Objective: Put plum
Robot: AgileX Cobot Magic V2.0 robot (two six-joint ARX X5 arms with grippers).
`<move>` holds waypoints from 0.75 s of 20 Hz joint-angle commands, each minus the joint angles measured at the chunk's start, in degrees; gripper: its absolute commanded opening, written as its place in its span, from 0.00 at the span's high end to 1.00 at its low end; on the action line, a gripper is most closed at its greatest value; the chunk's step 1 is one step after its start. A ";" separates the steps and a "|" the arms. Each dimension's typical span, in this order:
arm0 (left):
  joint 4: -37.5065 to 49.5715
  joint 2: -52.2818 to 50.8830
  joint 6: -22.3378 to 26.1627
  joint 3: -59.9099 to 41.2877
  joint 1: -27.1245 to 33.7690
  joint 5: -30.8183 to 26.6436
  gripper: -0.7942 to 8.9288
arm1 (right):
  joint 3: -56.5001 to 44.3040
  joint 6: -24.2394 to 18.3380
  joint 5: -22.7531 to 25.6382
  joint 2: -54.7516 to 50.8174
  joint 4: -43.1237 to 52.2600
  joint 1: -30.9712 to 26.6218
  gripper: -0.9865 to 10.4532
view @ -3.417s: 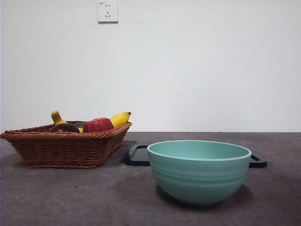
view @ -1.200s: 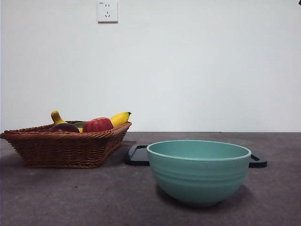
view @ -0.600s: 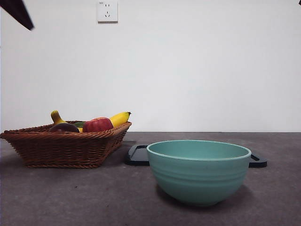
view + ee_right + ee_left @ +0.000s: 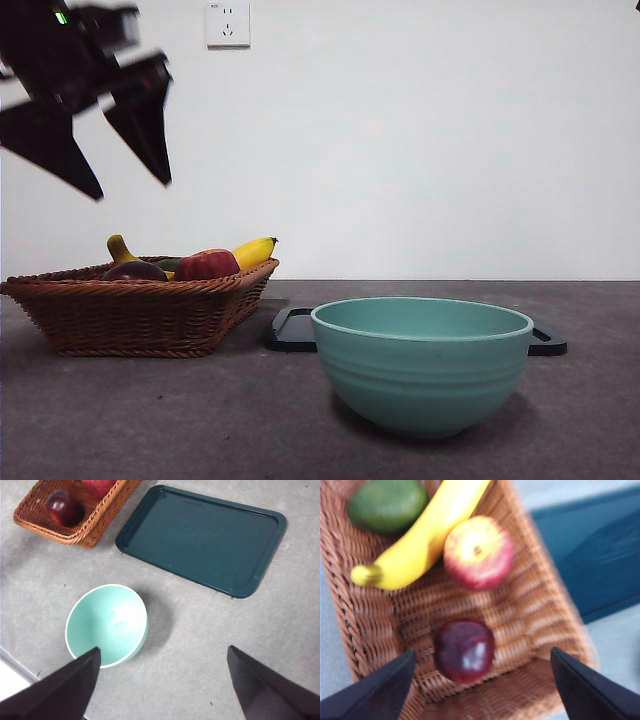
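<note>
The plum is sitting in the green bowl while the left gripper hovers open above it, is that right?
Not quite: the plum lies in the wicker basket, not the green bowl, as the left wrist view shows. The left gripper does hover open above it.

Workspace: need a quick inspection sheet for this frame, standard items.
Surface: grey table, no spills seen.
Job's things: plum lies in the wicker basket.
Clutter: banana, red apple, green fruit in the basket; teal bowl; dark tray.
Grippers: left gripper open above the basket, over the plum; right gripper open, high over the table.
Cables: nothing seen.
Surroundings: white wall, socket.
</note>
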 commanded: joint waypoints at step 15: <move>4.46 15.34 2.84 1.55 -0.35 -0.92 0.47 | 1.09 0.66 -0.04 0.26 0.35 0.22 0.56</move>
